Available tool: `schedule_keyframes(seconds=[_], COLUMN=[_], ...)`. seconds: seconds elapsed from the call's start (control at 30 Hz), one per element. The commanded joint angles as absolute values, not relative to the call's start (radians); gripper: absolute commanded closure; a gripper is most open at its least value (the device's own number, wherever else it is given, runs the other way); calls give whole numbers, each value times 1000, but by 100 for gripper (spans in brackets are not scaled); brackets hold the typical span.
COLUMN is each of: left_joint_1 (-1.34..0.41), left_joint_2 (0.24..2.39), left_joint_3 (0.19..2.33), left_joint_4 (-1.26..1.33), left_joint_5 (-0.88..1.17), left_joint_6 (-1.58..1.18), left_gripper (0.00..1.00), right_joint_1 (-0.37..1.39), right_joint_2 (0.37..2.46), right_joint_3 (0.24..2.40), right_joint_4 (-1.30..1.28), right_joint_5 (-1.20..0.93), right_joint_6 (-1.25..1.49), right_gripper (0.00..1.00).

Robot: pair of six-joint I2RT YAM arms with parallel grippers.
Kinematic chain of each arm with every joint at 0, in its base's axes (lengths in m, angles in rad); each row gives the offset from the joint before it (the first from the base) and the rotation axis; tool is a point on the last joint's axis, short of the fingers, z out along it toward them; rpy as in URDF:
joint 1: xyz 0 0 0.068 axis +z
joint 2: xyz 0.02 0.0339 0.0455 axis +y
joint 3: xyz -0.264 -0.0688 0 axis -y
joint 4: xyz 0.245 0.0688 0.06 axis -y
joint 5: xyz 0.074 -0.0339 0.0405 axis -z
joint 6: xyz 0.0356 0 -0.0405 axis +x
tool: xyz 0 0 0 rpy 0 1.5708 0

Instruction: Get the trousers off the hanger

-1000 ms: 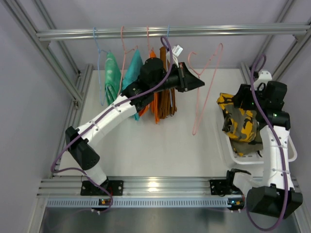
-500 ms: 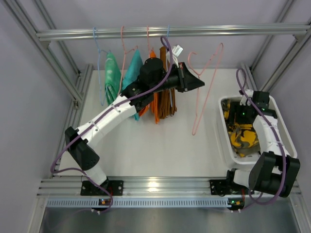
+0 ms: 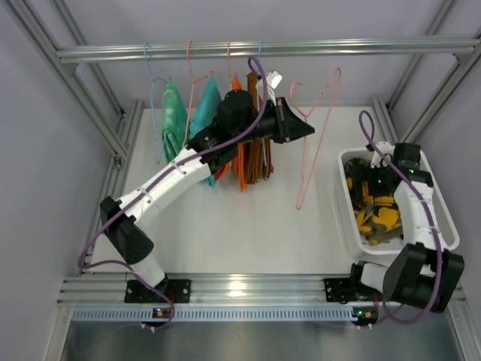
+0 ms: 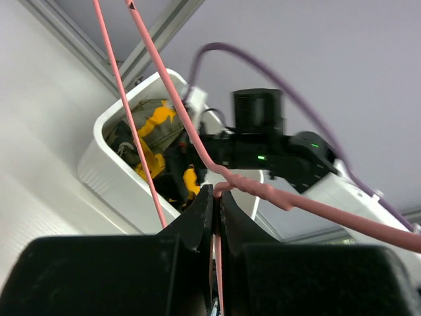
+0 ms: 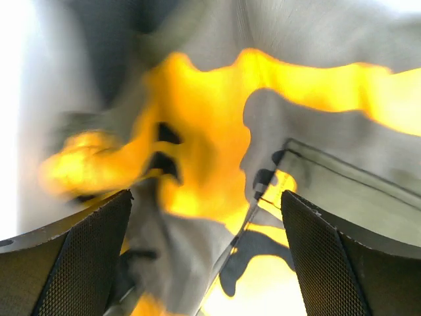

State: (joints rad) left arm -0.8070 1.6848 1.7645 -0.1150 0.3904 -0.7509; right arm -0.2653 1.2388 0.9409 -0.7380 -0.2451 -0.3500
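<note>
Along the overhead rail (image 3: 263,50) at the back of the desk (image 3: 248,226), four pairs of trousers hang on wire hangers. From the left, these are the green trousers (image 3: 173,116), the teal trousers (image 3: 204,109), the orange trousers (image 3: 242,169) and the brown trousers (image 3: 261,162). The last two hang close together and are partly hidden behind the left arm, which reaches diagonally up across them. The left hand (image 4: 215,201) points to the right, with its two fingers pressed together on the twisted neck of a bare pink hanger (image 4: 266,192). This hanger carries no cloth, and its frame hangs at a slant to the right of the brown pair, above the desk. Further right, a white bin (image 3: 347,210) stands at the right edge of the desk. The yellow-and-dark trousers (image 3: 379,218) lie crumpled inside it, off any hanger. The right arm bends over the bin and the right hand (image 5: 207,253) points down into it. Its fingers are spread wide apart directly above the patterned cloth, and nothing is held between them.
</note>
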Motion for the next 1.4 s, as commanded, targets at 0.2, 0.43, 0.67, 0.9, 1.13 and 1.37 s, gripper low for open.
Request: schedule_keyframes(seconds=[0.2, 0.43, 0.67, 0.9, 1.13, 1.37], left_joint_1=[-868, -1014, -1071, -1077, -1078, -1078], left_joint_2=[1667, 1724, 1787, 1822, 1819, 1819], left_joint_3=[1807, 1939, 2034, 2077, 2080, 2072], left_joint_4=[-185, -373, -397, -403, -385, -374], left_joint_5=[188, -174, -291, -279, -250, -229], left_joint_6=[-689, -678, -695, -729, -752, -773], left_gripper=[100, 100, 100, 100, 100, 100], right_joint_1=[-281, -259, 70, 161, 192, 198], right_joint_2=[839, 749, 765, 816, 870, 891], right_joint_3=[1264, 1307, 1243, 1229, 1218, 1215], right_joint_4=[-745, -724, -669, -654, -609, -577], right_joint_5=[-498, -795, -615, -503, -388, -313], right_joint_6=[-193, 93, 133, 98, 87, 107], right_gripper=[5, 19, 28, 27, 46, 71])
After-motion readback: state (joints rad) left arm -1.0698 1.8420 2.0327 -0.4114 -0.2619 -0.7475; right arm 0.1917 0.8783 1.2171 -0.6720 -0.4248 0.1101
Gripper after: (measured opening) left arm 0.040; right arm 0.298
